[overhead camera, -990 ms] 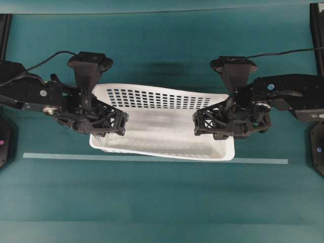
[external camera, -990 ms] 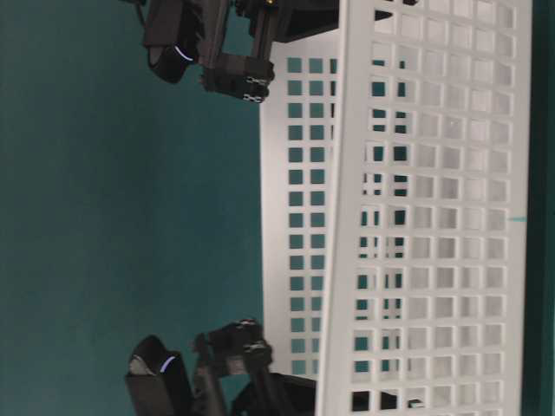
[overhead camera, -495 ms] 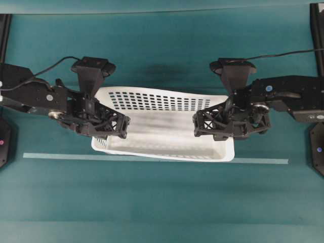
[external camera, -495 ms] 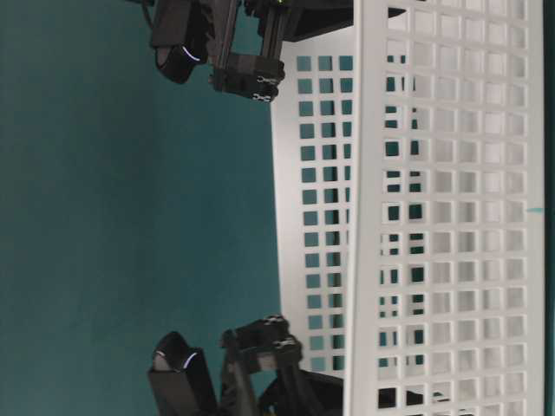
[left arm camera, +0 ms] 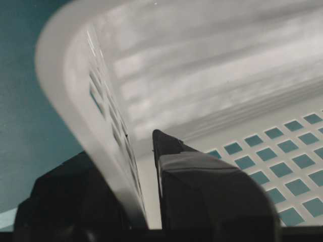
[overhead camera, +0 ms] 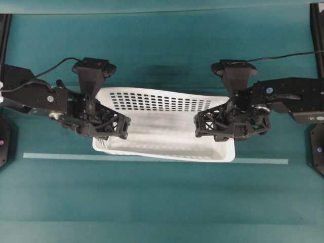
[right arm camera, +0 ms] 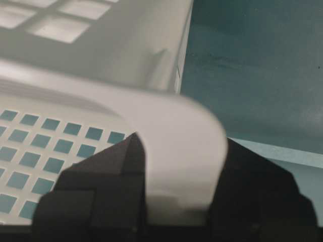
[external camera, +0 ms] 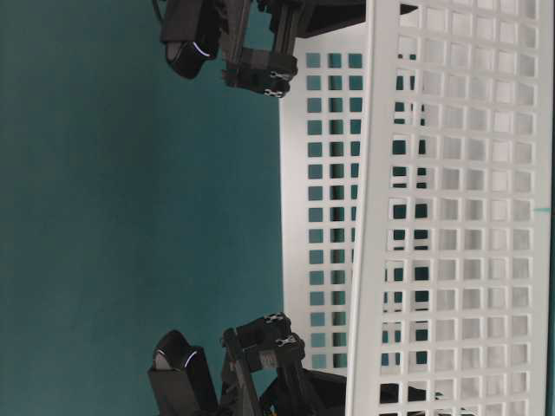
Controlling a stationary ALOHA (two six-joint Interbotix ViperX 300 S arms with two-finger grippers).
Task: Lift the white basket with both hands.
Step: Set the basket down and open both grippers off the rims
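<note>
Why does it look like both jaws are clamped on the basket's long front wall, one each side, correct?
Not quite. Each is clamped on a short end wall, not the long front one. The overhead view shows the left gripper at the left end of the white basket and the right gripper at its right end. Both wrist views show a wall pinched between the jaws.

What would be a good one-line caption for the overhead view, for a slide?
Left gripper and right gripper each clamp one short end of the white basket above a teal table.
</note>
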